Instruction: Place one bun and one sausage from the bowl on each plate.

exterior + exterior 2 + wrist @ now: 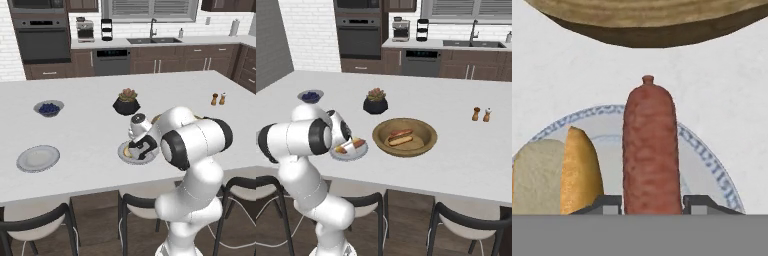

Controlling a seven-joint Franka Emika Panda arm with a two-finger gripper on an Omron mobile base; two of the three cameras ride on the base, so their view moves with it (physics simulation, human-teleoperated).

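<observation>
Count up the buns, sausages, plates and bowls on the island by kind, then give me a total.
Buns: 2
Sausages: 2
Plates: 2
Bowls: 2, the wooden bowl and the berry bowl
Total: 8

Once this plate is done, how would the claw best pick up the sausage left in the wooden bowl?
Probably from above, pinching the sausage across its narrow middle. It lies flat beside a bun in the shallow bowl, so closing along its length wouldn't fit.
</observation>
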